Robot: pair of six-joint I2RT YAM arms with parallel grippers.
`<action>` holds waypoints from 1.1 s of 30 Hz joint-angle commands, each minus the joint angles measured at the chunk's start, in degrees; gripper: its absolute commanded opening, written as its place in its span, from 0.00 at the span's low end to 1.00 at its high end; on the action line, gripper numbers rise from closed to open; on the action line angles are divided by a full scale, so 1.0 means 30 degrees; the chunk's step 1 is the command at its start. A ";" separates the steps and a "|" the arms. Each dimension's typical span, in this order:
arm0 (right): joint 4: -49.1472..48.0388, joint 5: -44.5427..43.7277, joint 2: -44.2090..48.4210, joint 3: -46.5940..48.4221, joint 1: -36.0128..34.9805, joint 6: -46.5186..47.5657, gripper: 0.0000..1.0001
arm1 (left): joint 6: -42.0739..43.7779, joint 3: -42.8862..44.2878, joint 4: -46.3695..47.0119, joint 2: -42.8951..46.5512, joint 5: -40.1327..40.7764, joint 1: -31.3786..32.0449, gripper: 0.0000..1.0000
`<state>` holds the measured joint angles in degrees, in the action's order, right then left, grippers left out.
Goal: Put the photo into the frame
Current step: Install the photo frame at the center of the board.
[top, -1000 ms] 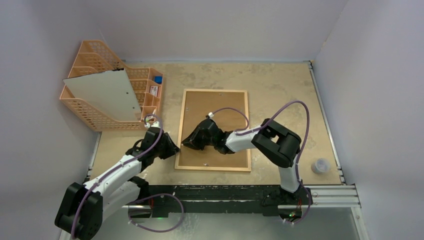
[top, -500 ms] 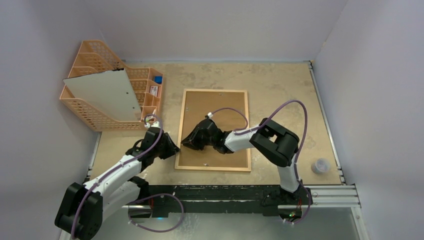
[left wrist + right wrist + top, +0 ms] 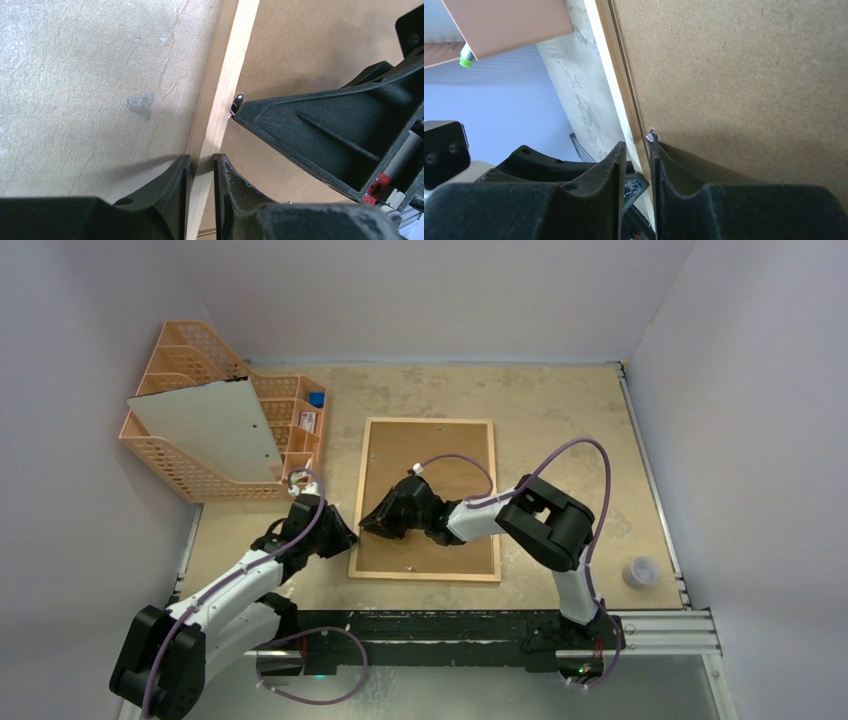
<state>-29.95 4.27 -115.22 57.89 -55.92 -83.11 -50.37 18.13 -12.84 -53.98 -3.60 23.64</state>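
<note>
Closely, left gripper [image 3: 201, 158] and right gripper [image 3: 637, 146] straddle the frame [image 3: 230, 80] at one edge.

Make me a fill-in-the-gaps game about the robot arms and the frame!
The frame lies flat with its ___ backing board facing up.
The left gripper is closed on the frame's thin ___ edging.
The right gripper reaches across to the frame's ___ side.
The pale sheet leans in the ___ organizer.
Missing words: brown, wooden, left, orange.
</note>
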 commanded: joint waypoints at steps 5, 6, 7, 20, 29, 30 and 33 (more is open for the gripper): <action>-0.4147 0.0279 -0.1345 -0.0453 -0.0254 -0.0892 0.27 | -0.0319 -0.0774 0.0405 -0.0427 -0.2258 0.0207 0.08; -0.5002 0.0301 -0.1334 -0.0707 -0.0256 -0.0982 0.27 | -0.0378 -0.0836 0.0474 -0.0427 -0.2310 0.0192 0.08; -0.5651 0.0264 -0.1322 -0.0947 -0.0256 -0.1107 0.27 | -0.0393 -0.0904 0.0505 -0.0442 -0.2342 0.0205 0.08; -0.9454 0.0630 -0.2097 -0.1426 -0.0253 -0.1925 0.24 | -0.0291 -0.1077 0.0864 -0.0617 -0.2281 0.0207 0.08; -1.3965 0.0665 -0.2014 -0.2473 -0.0285 -0.1940 0.21 | -0.0271 -0.1094 0.0567 -0.0636 -0.1836 0.0207 0.07; -1.4176 0.0657 -0.1989 -0.2581 -0.0285 -0.1922 0.21 | -0.0277 -0.1067 0.0546 -0.0648 -0.1774 0.0207 0.07; -1.4497 0.0614 -0.1914 -0.2780 -0.0285 -0.1886 0.20 | -0.0232 -0.0991 0.0381 -0.0642 -0.1640 0.0207 0.06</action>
<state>-63.46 5.69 -122.30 49.80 -55.92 -88.14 -50.48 16.91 -8.62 -54.92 -4.56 23.33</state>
